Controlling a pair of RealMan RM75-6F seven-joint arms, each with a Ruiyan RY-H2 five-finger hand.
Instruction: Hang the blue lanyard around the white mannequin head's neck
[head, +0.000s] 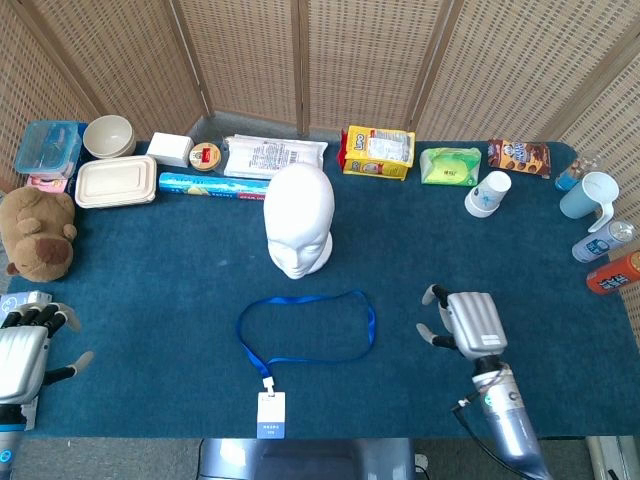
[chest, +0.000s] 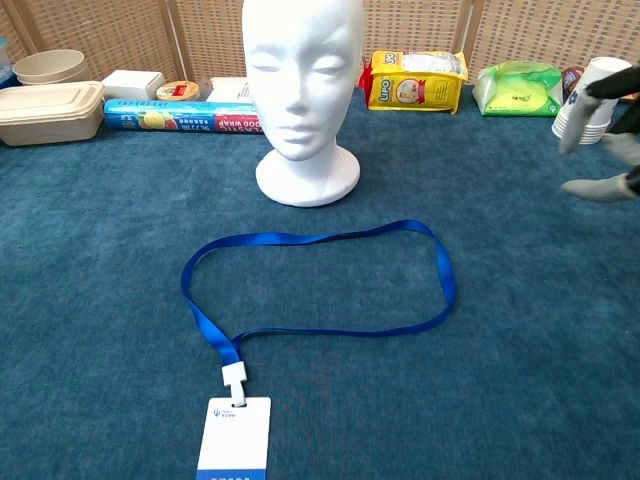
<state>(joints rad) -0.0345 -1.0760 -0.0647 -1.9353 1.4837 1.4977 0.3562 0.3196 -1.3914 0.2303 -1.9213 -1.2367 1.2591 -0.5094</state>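
The white mannequin head (head: 299, 222) (chest: 304, 90) stands upright mid-table, face toward me. In front of it the blue lanyard (head: 306, 327) (chest: 318, 275) lies flat in an open loop, its white badge (head: 271, 414) (chest: 234, 437) at the near edge. My right hand (head: 467, 322) hovers to the right of the loop, fingers spread and holding nothing; its fingertips (chest: 600, 188) show at the chest view's right edge. My left hand (head: 26, 345) sits at the table's near left corner, fingers apart and empty, far from the lanyard.
Along the back stand a bowl (head: 109, 135), a lunch box (head: 115, 181), a wrap roll (head: 212, 184), a yellow pack (head: 378, 151) and a green pack (head: 450, 165). Paper cups (head: 487, 193), a mug (head: 591, 193) and bottles (head: 605, 241) line the right. A plush bear (head: 38, 232) sits left.
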